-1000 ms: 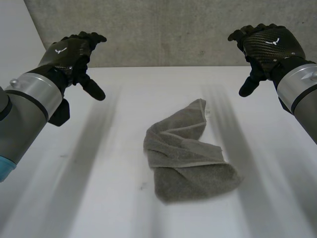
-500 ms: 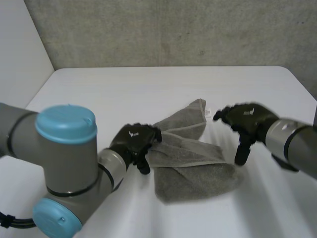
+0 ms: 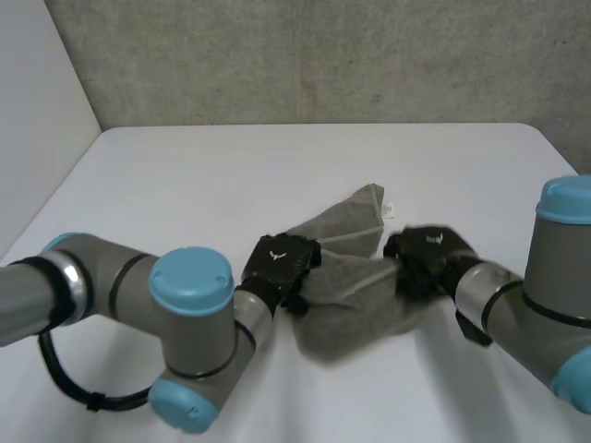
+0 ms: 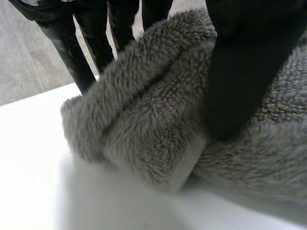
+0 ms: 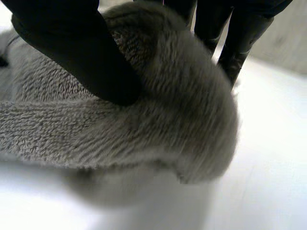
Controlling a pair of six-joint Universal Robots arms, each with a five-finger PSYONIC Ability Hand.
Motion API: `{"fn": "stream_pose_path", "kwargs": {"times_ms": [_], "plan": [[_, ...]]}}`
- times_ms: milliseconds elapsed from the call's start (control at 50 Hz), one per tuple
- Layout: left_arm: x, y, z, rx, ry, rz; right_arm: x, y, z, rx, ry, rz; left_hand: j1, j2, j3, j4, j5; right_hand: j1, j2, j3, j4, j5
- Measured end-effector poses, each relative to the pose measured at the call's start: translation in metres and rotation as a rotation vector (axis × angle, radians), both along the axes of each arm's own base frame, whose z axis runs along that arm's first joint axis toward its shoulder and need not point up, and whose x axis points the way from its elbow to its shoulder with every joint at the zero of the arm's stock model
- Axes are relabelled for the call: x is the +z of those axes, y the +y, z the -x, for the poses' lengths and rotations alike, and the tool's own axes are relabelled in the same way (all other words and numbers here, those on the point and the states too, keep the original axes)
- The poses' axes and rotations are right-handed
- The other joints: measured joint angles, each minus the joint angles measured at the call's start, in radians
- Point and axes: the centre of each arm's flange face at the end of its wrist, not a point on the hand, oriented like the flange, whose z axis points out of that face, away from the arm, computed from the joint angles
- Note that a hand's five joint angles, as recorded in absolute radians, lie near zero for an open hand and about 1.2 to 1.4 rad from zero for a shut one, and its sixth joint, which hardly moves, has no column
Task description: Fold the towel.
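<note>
In the head view the left robot hand (image 3: 282,263) and right robot hand (image 3: 425,254) have just dropped onto opposite edges of the crumpled towel (image 3: 355,277) at the middle of the tabletop (image 3: 231,175), its white tag (image 3: 388,210) unreadable; each wrist view, left then right, shows thumb and fingers (image 4: 81,52) pinching the cloth, so lifting to fold seems next.

Open table (image 3: 231,175) was seen beyond and beside the towel (image 3: 355,305). Passage across the middle was blocked by the towel, with left hand (image 3: 280,263) and right hand (image 3: 425,258) at its edges.
</note>
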Motion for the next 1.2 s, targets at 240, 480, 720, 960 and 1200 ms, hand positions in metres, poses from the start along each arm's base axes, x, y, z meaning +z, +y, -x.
{"fn": "stream_pose_path", "kwargs": {"times_ms": [240,480,720,960,1200], "plan": [[0.150,-0.088,0.014,0.147,0.218,0.470,0.097,-0.053,-0.025,0.010,-0.232,0.684,0.582,0.636,0.626,0.659,0.626,0.064,0.057,0.060,0.062,0.065],[0.235,-0.068,-0.013,0.062,0.307,0.596,0.133,-0.040,-0.025,0.041,-0.209,0.829,0.583,0.646,0.642,0.669,0.628,0.070,0.062,0.061,0.064,0.073],[0.071,-0.011,-0.035,-0.084,-0.116,-0.005,0.065,-0.022,-0.015,0.141,0.176,0.374,0.333,0.329,0.331,0.349,0.362,0.076,0.062,0.062,0.064,0.073],[0.044,-0.015,-0.053,-0.014,-0.204,-0.090,0.022,-0.011,-0.009,0.169,0.237,0.210,-0.339,-0.342,-0.340,-0.322,-0.307,0.076,0.062,0.062,0.064,0.074],[0.070,-0.003,-0.079,0.051,-0.161,-0.024,0.019,-0.031,-0.002,0.062,0.234,0.302,-0.375,-0.381,-0.381,-0.361,-0.337,0.076,0.062,0.062,0.064,0.074]]}}
